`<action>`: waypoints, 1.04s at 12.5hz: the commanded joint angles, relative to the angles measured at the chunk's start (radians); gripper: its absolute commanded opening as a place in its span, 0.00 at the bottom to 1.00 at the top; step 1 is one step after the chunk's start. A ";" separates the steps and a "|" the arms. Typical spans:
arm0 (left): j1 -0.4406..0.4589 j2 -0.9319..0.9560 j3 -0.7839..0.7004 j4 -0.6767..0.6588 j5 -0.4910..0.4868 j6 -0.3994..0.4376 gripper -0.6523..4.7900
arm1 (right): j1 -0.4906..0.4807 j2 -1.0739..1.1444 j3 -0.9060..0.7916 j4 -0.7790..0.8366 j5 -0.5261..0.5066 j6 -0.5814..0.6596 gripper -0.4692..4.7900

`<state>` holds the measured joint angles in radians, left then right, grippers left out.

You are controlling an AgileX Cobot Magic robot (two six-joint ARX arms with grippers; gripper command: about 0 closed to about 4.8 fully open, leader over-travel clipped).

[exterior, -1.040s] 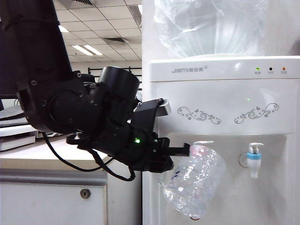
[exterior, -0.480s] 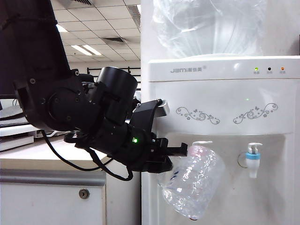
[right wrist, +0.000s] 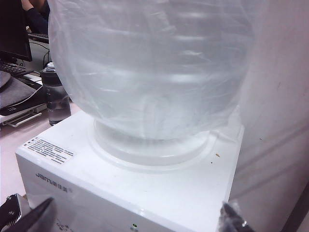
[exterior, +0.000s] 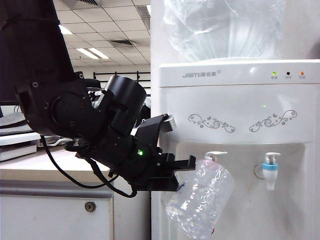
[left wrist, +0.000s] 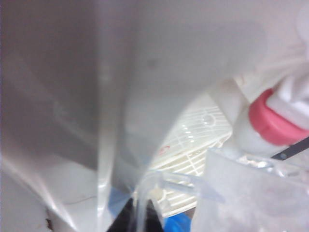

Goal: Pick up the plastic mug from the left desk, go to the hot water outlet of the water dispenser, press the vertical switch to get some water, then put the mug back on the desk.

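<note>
A: Where is the plastic mug [exterior: 200, 199] right now?

B: Off the left desk [exterior: 55, 172] and up against the front of the water dispenser [exterior: 235, 105]. It hangs tilted, mouth leaning up toward the hot water outlet [left wrist: 273, 121], the tap with the red collar. Its rim sits up by that tap's collar.

A: Who has it?

B: The left gripper [exterior: 184, 165]. Its jaws are clenched on the mug's rim, by the thin handle, and the arm reaches in from the desk side.

A: Has water been drawn yet?

B: I'd say not. The mug looks empty in the exterior view, though clear plastic against a white cabinet is hard to read, so a little water could be missed. The vertical switch [exterior: 216, 154] sits above the mug's rim; whether the rim touches it I cannot tell.

A: And the other arm?

B: The right gripper [right wrist: 130, 220] hovers high, near the top front edge of the dispenser, by the big clear bottle [right wrist: 154, 67]. Its jaws stand wide apart and hold nothing.

A: So how far along is the job?

B: Roughly halfway by my reckoning. Picking up and carrying to the outlet are done. Pressing the switch, filling, and setting the mug back on the desk are left. The blue-collared tap [exterior: 271, 167], further toward the dispenser's right edge, is not involved.
</note>
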<state>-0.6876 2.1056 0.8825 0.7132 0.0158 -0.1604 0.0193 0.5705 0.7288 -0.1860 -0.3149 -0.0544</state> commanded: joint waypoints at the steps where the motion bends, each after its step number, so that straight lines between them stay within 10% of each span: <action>1: 0.013 -0.010 0.010 -0.016 -0.031 -0.035 0.11 | 0.001 -0.002 0.003 0.011 -0.002 -0.003 0.93; 13: 0.005 0.019 0.010 -0.004 0.131 0.067 0.11 | 0.000 -0.001 0.003 0.026 0.002 -0.007 0.93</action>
<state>-0.6773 2.1296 0.8879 0.6403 0.1154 -0.1196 0.0185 0.5705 0.7288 -0.1787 -0.3145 -0.0547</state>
